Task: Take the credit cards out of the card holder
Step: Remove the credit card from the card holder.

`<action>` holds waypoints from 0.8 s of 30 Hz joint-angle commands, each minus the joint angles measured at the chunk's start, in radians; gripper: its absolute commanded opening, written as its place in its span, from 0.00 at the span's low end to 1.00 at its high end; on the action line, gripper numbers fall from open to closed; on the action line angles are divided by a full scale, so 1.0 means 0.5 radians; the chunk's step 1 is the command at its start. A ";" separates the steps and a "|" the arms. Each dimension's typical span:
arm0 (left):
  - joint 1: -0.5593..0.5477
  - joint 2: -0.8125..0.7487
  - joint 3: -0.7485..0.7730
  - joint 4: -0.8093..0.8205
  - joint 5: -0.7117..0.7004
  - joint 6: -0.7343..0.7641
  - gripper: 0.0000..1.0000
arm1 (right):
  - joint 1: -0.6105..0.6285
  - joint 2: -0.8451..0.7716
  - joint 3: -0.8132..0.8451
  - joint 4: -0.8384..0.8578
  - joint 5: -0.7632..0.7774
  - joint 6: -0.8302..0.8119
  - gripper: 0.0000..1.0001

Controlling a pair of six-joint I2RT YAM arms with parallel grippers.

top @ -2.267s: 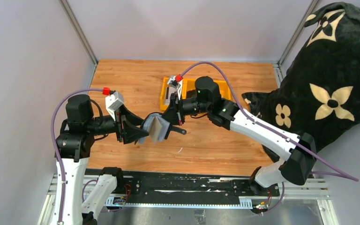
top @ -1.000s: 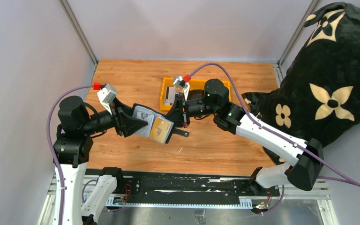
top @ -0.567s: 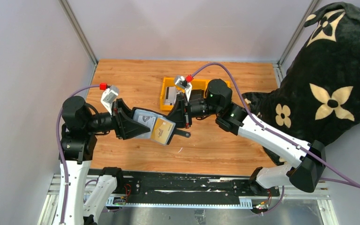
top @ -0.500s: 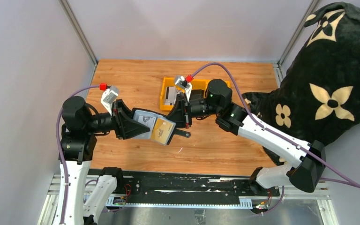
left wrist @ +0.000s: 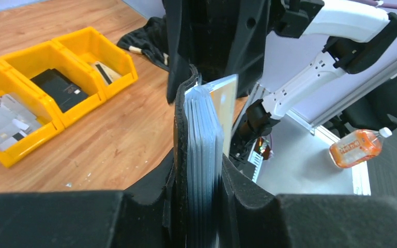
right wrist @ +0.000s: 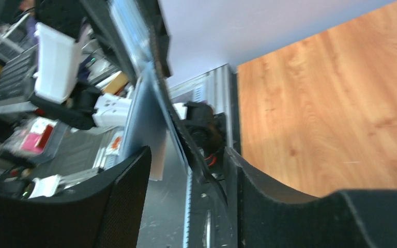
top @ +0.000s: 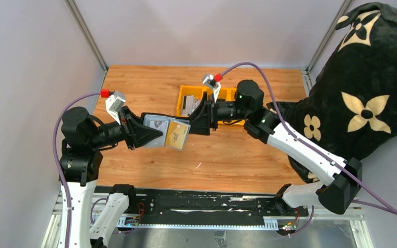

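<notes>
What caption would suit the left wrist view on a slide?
Left gripper pinching the card holder and its credit cards, yellow bins beyond.

From my remote seat I see a light wood-grain tabletop (top: 144, 85) boxed in by plain pale grey wall panels (top: 31, 62) at 9 and 12 o'clock, joined by slim aluminium corner posts (top: 86, 35). A black plush blanket with cream flower shapes (top: 372, 77) slumps over the 3 o'clock edge. Yellow plastic bins (top: 192, 89) sit toward 12. A black rail on a metal frame (top: 222, 205) runs along 6 o'clock. The light is soft and even.
</notes>
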 commanded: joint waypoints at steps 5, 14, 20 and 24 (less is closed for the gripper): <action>0.000 -0.030 -0.001 -0.010 -0.052 0.050 0.01 | -0.219 -0.110 0.274 -0.369 0.082 -0.258 0.76; 0.000 -0.008 -0.043 0.061 0.062 -0.066 0.02 | -0.180 0.068 0.319 -0.064 -0.209 -0.065 0.79; 0.000 -0.006 -0.075 0.130 0.189 -0.156 0.03 | -0.039 0.198 0.404 -0.056 -0.356 -0.168 0.79; -0.001 -0.001 -0.074 0.131 0.223 -0.170 0.04 | 0.023 0.240 0.382 0.071 -0.520 -0.101 0.76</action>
